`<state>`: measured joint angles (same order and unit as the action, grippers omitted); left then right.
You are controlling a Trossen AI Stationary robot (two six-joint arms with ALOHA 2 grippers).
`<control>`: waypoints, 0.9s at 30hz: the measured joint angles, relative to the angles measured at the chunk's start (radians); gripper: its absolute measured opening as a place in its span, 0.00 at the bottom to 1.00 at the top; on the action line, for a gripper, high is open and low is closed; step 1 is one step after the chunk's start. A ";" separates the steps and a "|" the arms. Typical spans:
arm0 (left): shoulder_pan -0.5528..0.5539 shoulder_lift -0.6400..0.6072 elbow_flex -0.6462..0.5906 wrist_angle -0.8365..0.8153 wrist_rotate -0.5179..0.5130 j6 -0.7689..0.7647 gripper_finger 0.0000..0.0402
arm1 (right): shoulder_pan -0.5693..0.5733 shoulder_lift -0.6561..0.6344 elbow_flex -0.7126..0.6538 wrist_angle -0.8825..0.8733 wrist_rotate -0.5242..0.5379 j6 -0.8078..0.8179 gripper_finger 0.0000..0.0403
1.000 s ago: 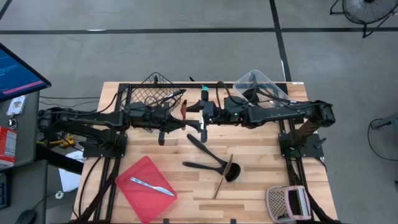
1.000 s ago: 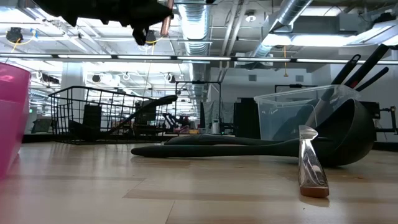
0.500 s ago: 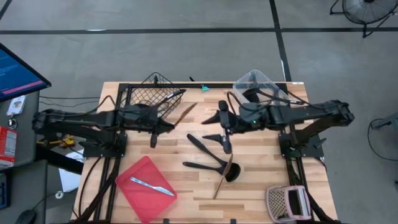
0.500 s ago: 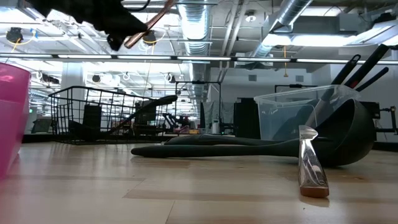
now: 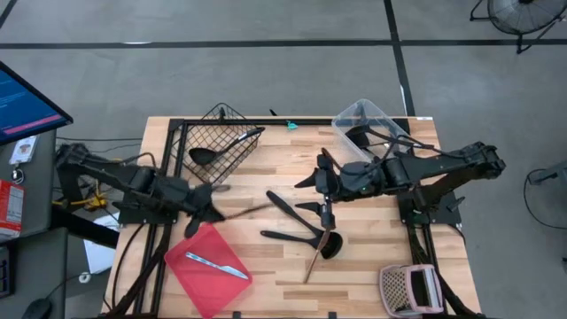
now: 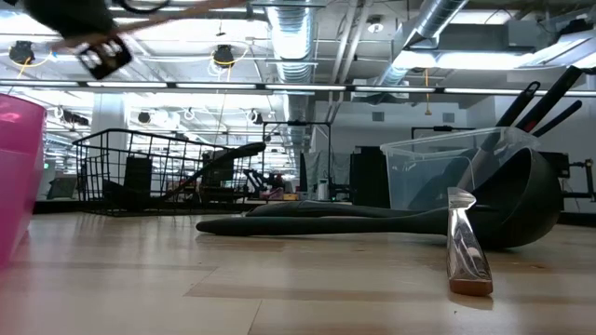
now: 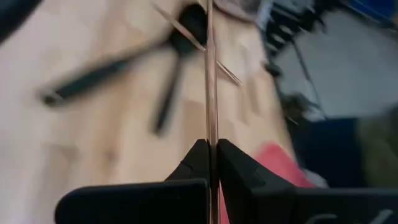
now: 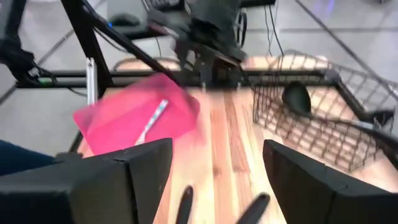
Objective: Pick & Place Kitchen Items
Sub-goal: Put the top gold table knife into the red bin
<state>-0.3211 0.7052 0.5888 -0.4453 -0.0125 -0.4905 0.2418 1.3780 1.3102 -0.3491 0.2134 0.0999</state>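
Observation:
My left gripper hovers over the table's left part, just beyond the flat red tray, and is shut on a slim copper-coloured utensil. The gripper also shows high up in the low view. My right gripper is open and empty above the black utensils at the table's middle. Two black utensils with a second copper piece lie flat on the wood. A silver knife lies on the tray. My left gripper pinches the copper utensil's thin shaft between its two fingers. The fingers slant down toward the table's right, and the utensil runs straight out ahead of them. It is lifted clear of the table and roughly level.
A black wire basket with a black ladle stands at the far left. A clear plastic tub holding black utensils stands at the far right. A pinkish rack sits at the near right corner.
The two grippers were together at the copper utensil beside the basket. My left gripper has carried it toward the near-left, to the red tray's far edge, turning it about level. My right gripper has drawn back toward the right and the near edge.

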 joint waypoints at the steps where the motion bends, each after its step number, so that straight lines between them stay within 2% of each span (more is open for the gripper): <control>1: -0.044 0.001 0.000 -0.004 0.010 -0.035 0.00 | 0.000 0.001 -0.001 -0.013 0.000 0.009 0.62; 10: -0.423 0.018 0.000 -0.162 0.054 -0.419 0.00 | 0.000 0.000 0.000 -0.040 0.002 0.040 0.62; 14: -0.546 0.024 0.000 -0.235 0.048 -0.513 0.00 | -0.001 0.000 0.000 -0.040 0.008 0.041 0.62; 20: -0.580 0.056 -0.007 -0.260 -0.017 -0.536 0.00 | -0.001 0.000 0.000 -0.035 0.054 0.047 0.62; 27: -0.575 0.064 -0.051 -0.290 -0.026 -0.540 0.00 | -0.002 0.000 0.000 -0.036 0.054 0.059 0.62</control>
<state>-0.8959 0.7689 0.5376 -0.7352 -0.0383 -1.0302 0.2401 1.3781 1.3098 -0.3855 0.2676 0.1587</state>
